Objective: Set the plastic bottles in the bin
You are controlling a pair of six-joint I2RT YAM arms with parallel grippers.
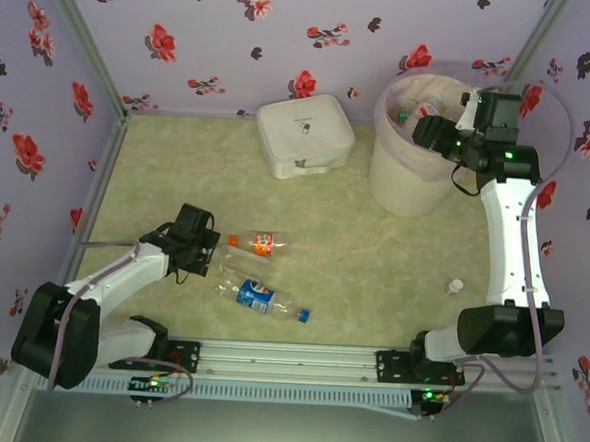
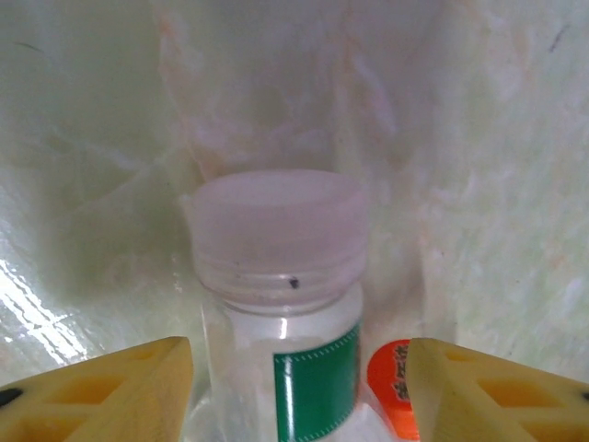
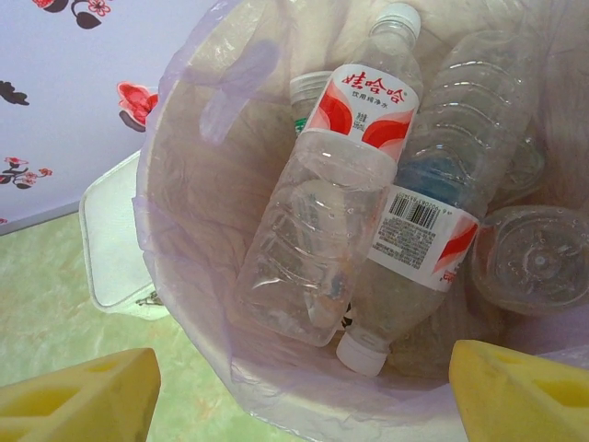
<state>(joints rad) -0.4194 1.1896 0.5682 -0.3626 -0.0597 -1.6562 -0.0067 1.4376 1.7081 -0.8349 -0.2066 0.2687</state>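
While the left hand (image 2: 299,364) straddles a clear green-labelled plastic bottle (image 2: 276,308) with a white cap lying on the table (image 1: 373,256), I can't tell if it's pinching yet. Next: firm grip, lift, carry right. Right hand (image 3: 299,391) hangs wide, empty, over the bag-lined round white bin (image 1: 403,178).

Green-labelled bottle (image 2: 304,304) is cut off at 6 o'clock; an orange bottle part (image 2: 388,382) at 5 o'clock hides behind a tool finger (image 2: 497,396).
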